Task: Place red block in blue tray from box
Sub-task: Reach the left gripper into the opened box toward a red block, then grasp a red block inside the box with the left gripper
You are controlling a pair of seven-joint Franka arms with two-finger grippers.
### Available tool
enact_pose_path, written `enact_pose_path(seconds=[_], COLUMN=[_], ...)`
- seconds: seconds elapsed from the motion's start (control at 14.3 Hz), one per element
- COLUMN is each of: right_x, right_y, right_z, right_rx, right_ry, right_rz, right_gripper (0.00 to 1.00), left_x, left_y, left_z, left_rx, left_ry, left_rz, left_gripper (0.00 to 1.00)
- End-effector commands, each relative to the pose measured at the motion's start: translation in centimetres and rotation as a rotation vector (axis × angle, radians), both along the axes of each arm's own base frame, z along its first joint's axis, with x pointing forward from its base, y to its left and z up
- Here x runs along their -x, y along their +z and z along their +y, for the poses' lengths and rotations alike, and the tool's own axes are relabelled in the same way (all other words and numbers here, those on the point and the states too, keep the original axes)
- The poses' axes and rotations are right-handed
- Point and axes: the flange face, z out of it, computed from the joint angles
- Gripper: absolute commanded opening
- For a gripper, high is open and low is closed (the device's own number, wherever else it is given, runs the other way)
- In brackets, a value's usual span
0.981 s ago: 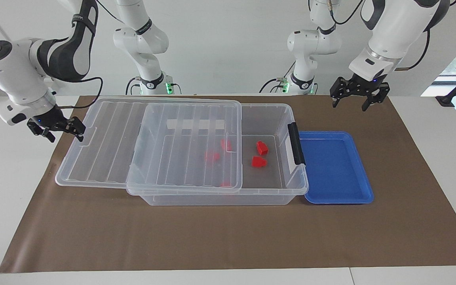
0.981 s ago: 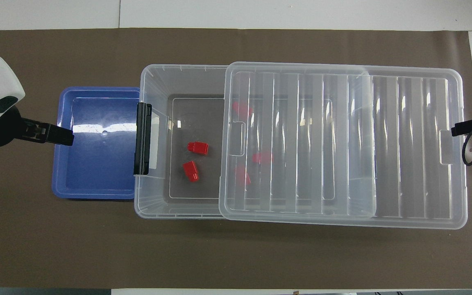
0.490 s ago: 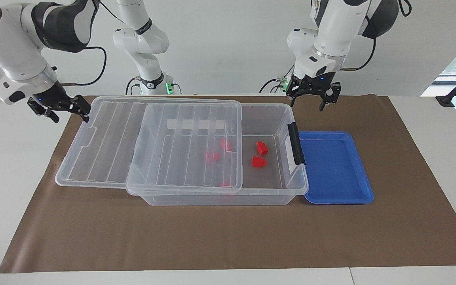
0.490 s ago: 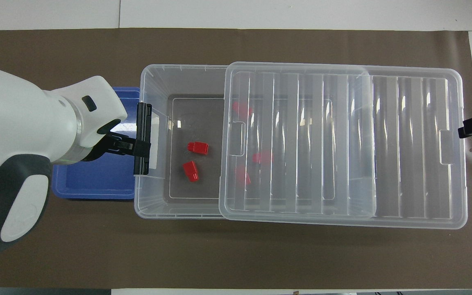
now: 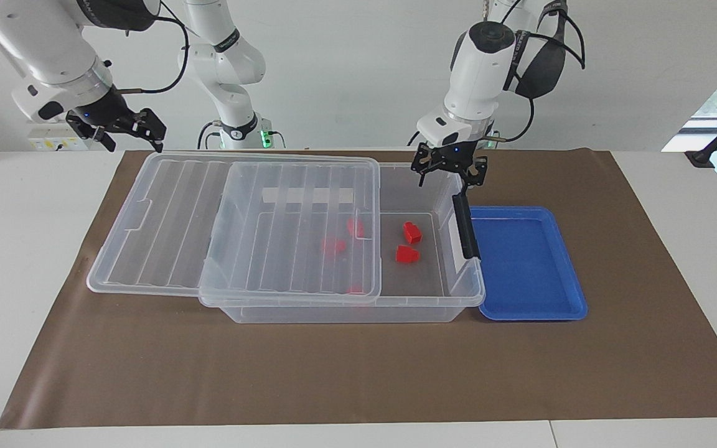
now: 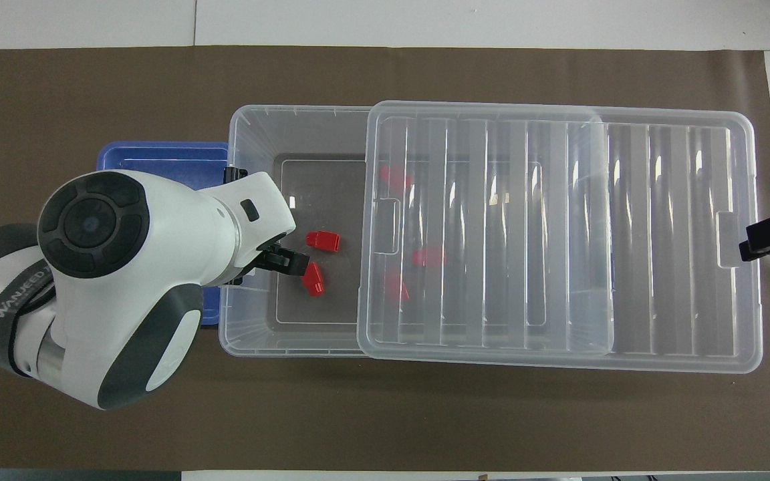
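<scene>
Brown matting covered the surface (image 5: 358,373), where the box (image 5: 333,311) stood with its lid (image 5: 165,218) slid aside. Inside it lay several red blocks (image 5: 406,254), just beside the blue tray (image 5: 529,264). Above the box's opening the left gripper (image 5: 449,172) hung, fingers apart: the reach seemed underway, calling for descent. The right gripper (image 5: 127,127) was rising, open.

Box (image 5: 458,292): clear plastic, glossy; ribbed lid (image 5: 234,224) (highlights noted).
Blue tray (image 5: 557,261): smooth plastic, shiny.
Table cover (image 5: 333,373): brown, matt.
Red blocks (image 5: 412,233): plastic.
</scene>
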Motion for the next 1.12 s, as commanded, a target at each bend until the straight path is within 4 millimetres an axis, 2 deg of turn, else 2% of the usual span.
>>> enact_pose_path(seconds=[0.0, 0.07, 0.14, 0.35, 0.56, 1.05], right_x=[-0.5, -0.8, -1.0, -1.1, -1.3, -1.4], right_y=[0.5, 1.9, 2.3, 2.4, 2.4, 1.9], right_z=[1.0, 1.1, 1.2, 1.4, 2.4, 2.5], right_rx=[0.008, 0.008, 0.009, 0.011, 0.010, 0.009], right_ry=[0.002, 0.005, 0.010, 0.016, 0.043, 0.041], right_rz=[-0.033, -0.100, -0.128, -0.140, -0.151, -0.142], right_gripper=[1.00, 1.00, 1.00, 1.00, 1.00, 1.00], left_x=[-0.2, 0.0, 0.4, 0.9, 0.8, 2.1], left_y=[-3.5, -4.7, -5.8, -8.4, -9.6, -12.8], left_z=[-1.2, -1.7, -2.2, -3.9, -3.8, -3.4], left_rx=[-0.010, 0.003, 0.014, 0.012, 0.011, 0.020], left_ry=[0.055, 0.109, 0.155, 0.283, 0.358, 0.538], left_rz=[0.012, -0.002, -0.010, 0.011, 0.019, 0.027], left_gripper=[1.00, 1.00, 1.00, 1.00, 1.00, 1.00])
